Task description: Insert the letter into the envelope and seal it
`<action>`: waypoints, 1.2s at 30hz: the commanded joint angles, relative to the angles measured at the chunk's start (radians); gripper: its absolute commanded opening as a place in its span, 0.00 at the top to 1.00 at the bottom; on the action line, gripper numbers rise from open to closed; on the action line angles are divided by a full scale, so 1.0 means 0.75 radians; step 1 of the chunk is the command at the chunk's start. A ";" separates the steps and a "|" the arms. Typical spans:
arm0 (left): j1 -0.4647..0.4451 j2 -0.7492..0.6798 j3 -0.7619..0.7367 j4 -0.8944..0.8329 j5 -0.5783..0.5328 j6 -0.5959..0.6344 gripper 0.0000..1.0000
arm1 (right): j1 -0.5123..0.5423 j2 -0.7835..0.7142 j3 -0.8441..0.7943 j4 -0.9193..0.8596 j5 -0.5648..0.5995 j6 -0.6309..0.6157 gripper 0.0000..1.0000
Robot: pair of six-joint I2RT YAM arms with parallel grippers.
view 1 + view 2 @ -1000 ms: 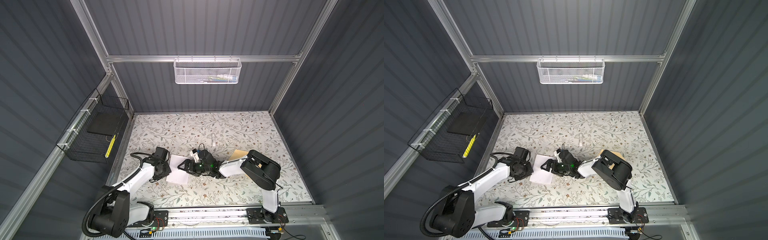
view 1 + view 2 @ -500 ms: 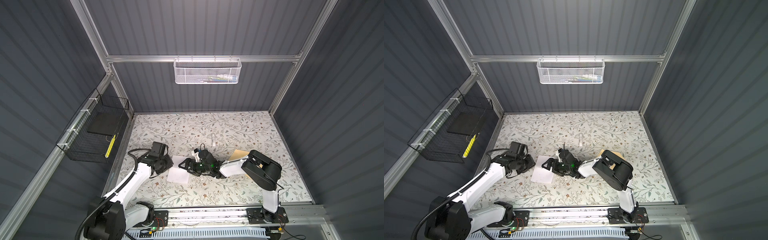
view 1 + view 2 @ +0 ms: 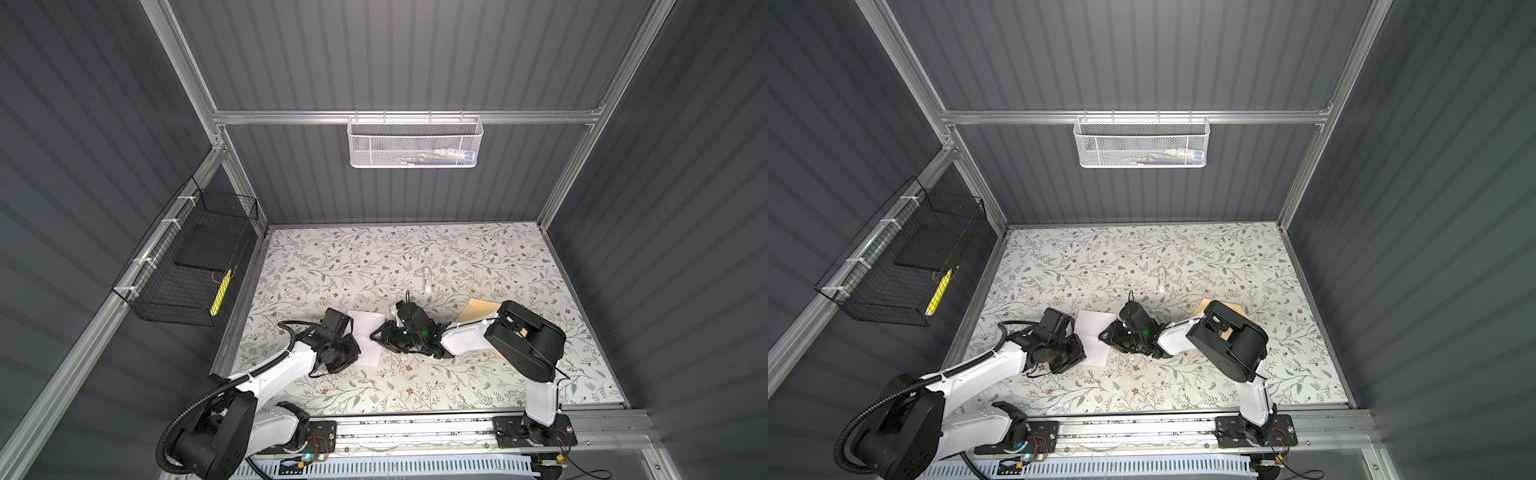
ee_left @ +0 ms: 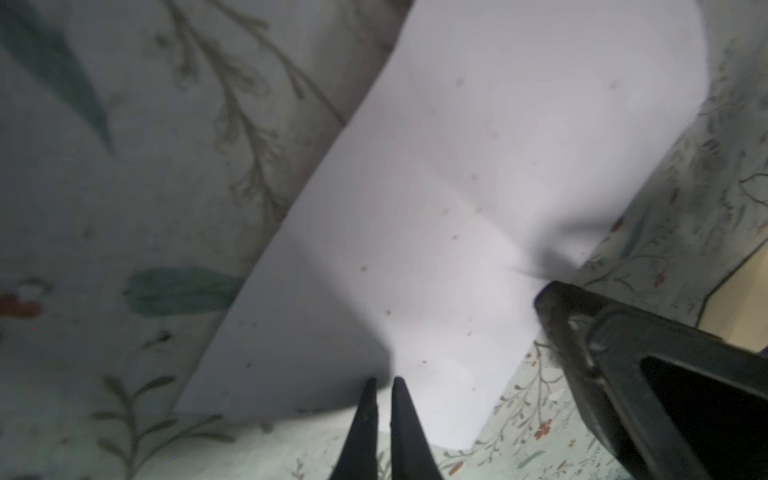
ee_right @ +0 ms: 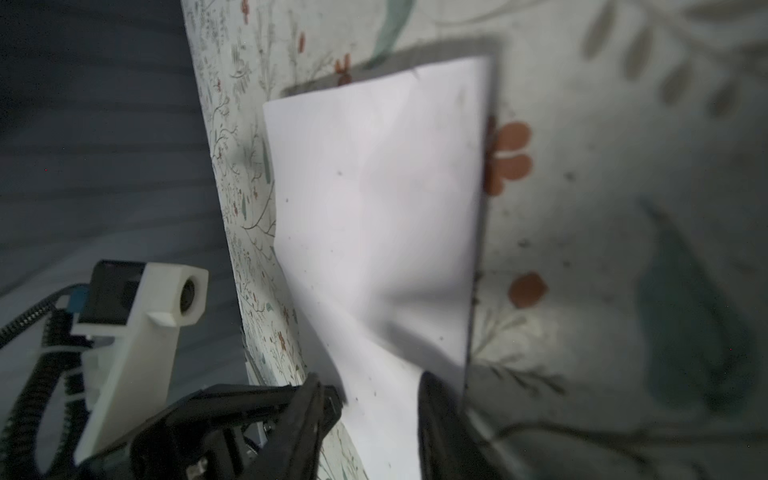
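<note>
White letter (image 3: 368, 330) lies buckled on the floral bench (image 3: 374, 257); left pincer (image 4: 383, 383) clenched on its edge, right pincer (image 5: 372, 386) part-open astride it.

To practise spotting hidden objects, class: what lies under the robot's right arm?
A tan envelope lies on the floral table beneath the right arm. Only its far corner and slivers beside the arm show. The rest, flap included, is covered.

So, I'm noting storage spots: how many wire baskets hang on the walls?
2. A white mesh wire basket hangs from the back wall's rail; a black wire-grid basket hangs on the left wall's rail. The top views show no more; any outside the frame is unseen.
</note>
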 commanded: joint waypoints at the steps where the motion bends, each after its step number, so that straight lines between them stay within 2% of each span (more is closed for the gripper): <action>1: -0.006 0.014 -0.040 -0.032 -0.061 -0.031 0.90 | -0.003 -0.002 -0.005 -0.094 0.035 -0.001 0.72; 4: -0.006 0.036 -0.033 -0.105 -0.102 0.004 0.92 | -0.006 -0.004 -0.001 -0.112 0.053 -0.006 0.79; 14: -0.006 0.029 -0.114 -0.164 -0.167 0.057 1.00 | -0.095 0.056 0.027 -0.101 0.032 -0.021 0.83; 21: -0.006 0.082 -0.093 -0.163 -0.162 0.097 1.00 | -0.163 0.139 0.139 -0.091 -0.021 -0.054 0.83; 29: -0.006 0.103 -0.082 -0.169 -0.166 0.113 1.00 | -0.241 0.234 0.333 -0.252 -0.028 -0.122 0.86; 33: -0.006 0.095 -0.088 -0.159 -0.164 0.092 1.00 | -0.278 0.205 0.372 -0.261 -0.043 -0.182 0.84; 36: -0.006 0.088 -0.091 -0.139 -0.149 0.075 1.00 | -0.265 0.140 0.354 -0.249 -0.129 -0.252 0.80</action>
